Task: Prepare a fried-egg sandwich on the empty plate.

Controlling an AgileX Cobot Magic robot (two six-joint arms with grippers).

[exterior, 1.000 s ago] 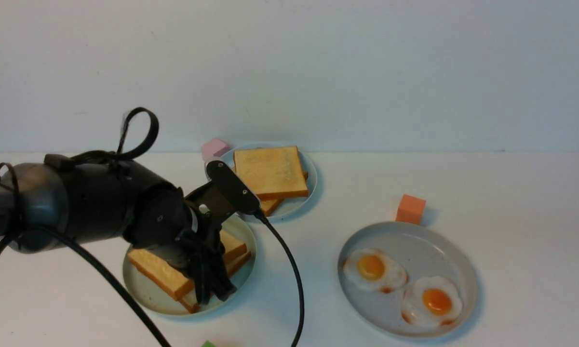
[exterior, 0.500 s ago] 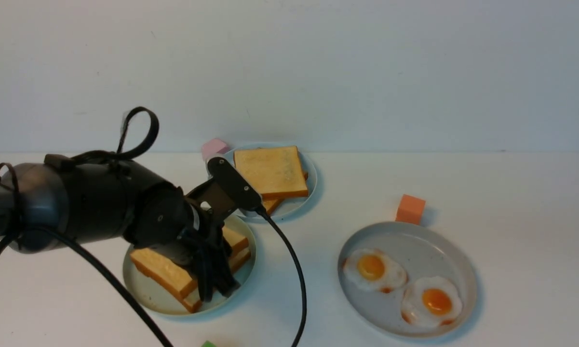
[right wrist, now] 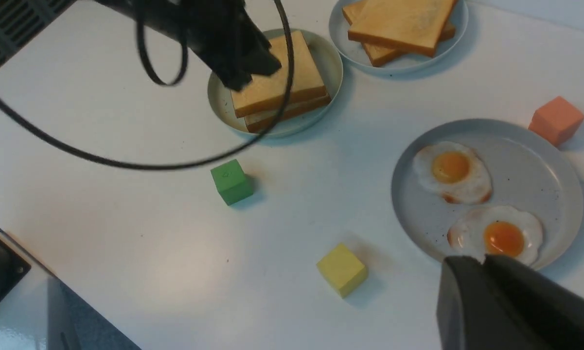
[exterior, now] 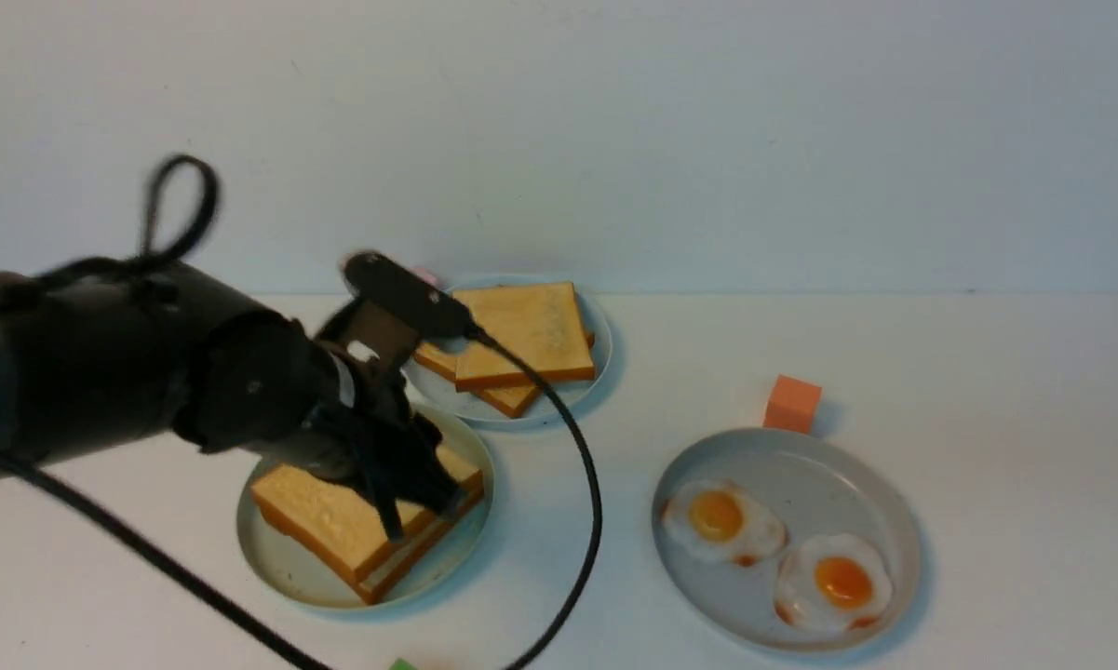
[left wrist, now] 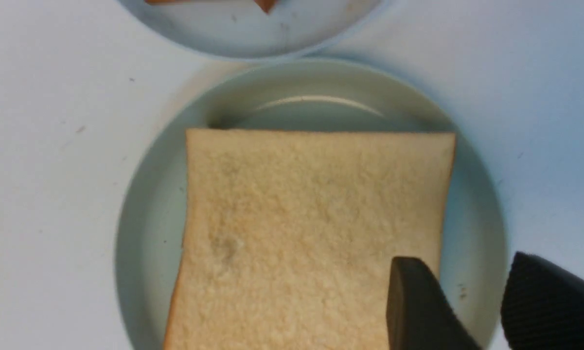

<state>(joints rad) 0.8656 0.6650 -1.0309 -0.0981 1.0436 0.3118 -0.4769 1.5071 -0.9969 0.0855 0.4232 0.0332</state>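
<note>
Three plates stand on the counter [exterior: 987, 372]. Lower left in the front view, the mint-green plate [exterior: 284, 563] carries the sandwich [exterior: 330, 516]: two toast slices stacked, any egg between them hidden. The left gripper [left wrist: 464, 272] hangs over the top slice, jaws apart and empty. The grey-blue plate [exterior: 559, 400], upper centre, holds at least two more slices [exterior: 521, 330]. The grey plate [exterior: 801, 465], lower right, holds two fried eggs [exterior: 721, 521]. There are four cubes: orange [right wrist: 557, 119], green [right wrist: 231, 181], yellow and pink. The right gripper [right wrist: 482, 262] has its jaws closed on nothing.

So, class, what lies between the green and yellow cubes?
Nothing: the table between the green cube and yellow cube is bare, in the right wrist view.
</note>
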